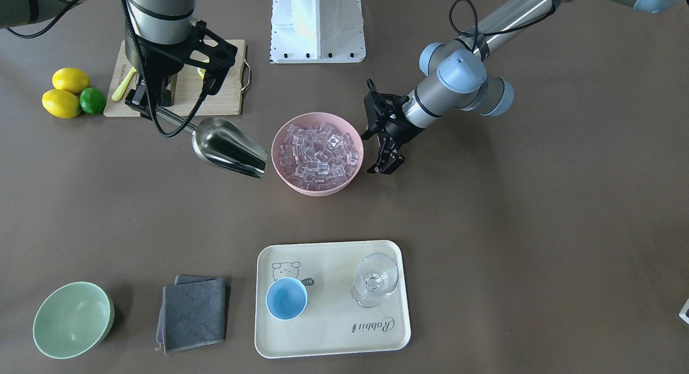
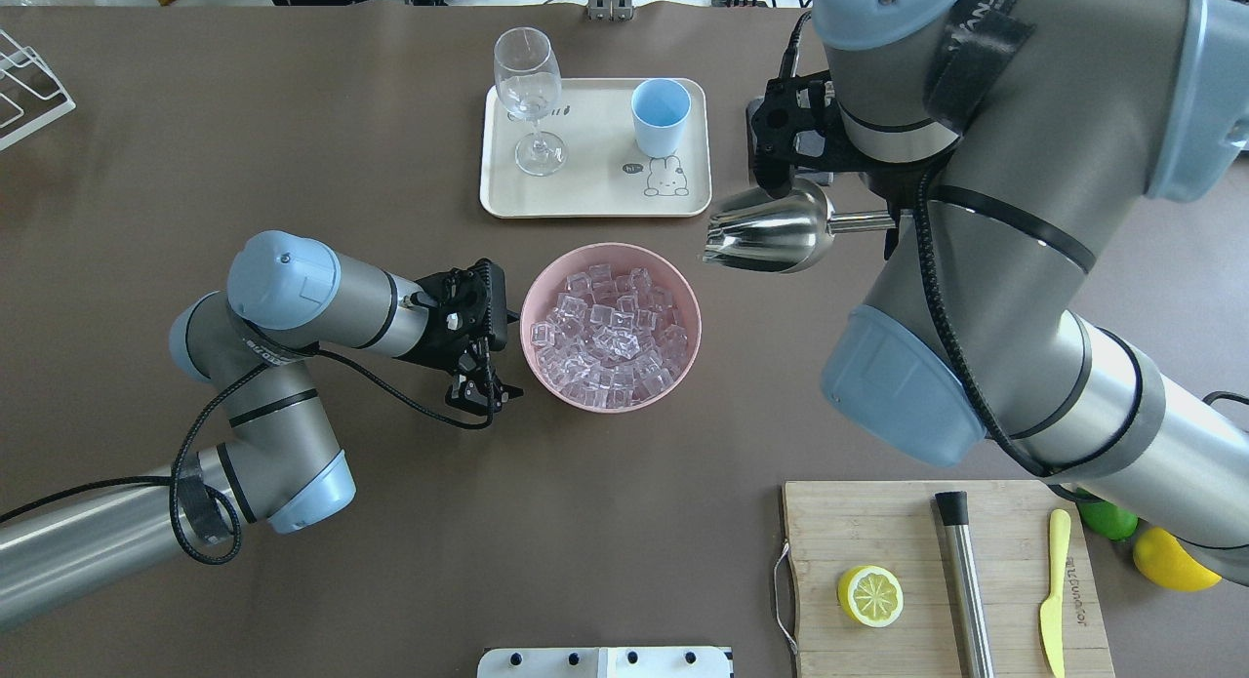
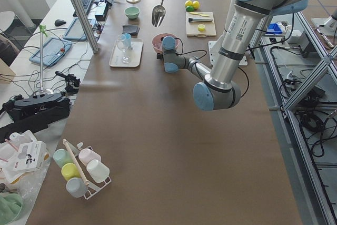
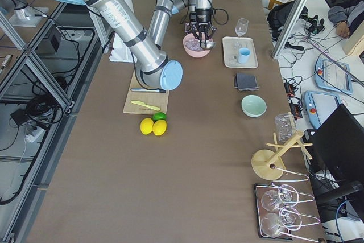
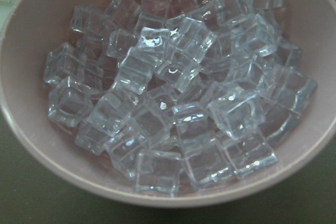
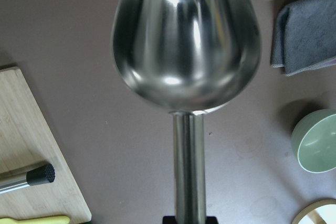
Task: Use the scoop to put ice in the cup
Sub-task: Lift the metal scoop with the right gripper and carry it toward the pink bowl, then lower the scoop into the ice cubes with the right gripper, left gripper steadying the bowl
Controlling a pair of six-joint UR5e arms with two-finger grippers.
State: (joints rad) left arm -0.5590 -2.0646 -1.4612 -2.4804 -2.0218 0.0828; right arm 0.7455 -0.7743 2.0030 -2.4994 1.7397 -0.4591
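Observation:
The silver scoop [image 1: 229,148] [image 2: 771,231] hangs in the air beside the pink bowl [image 1: 280,167] of ice [image 1: 320,150] [image 2: 610,337]. Its mouth points at the bowl and its trough looks empty in the right wrist view [image 6: 186,40]. My right gripper [image 1: 153,107] is shut on the scoop's handle. My left gripper [image 1: 385,165] [image 2: 483,390] is low on the other side of the bowl, open and empty. Its wrist view is filled with ice [image 5: 173,93]. The light-blue cup [image 1: 286,298] [image 2: 661,115] stands empty on the cream tray [image 1: 334,331].
A clear stemmed glass [image 1: 375,280] shares the tray. A grey cloth [image 1: 194,312] and a pale green bowl [image 1: 72,320] lie beyond the scoop. The cutting board [image 2: 878,532] holds a steel cylinder [image 2: 961,580], half a lemon and a yellow knife. Lemons and a lime [image 1: 67,97] sit beside it.

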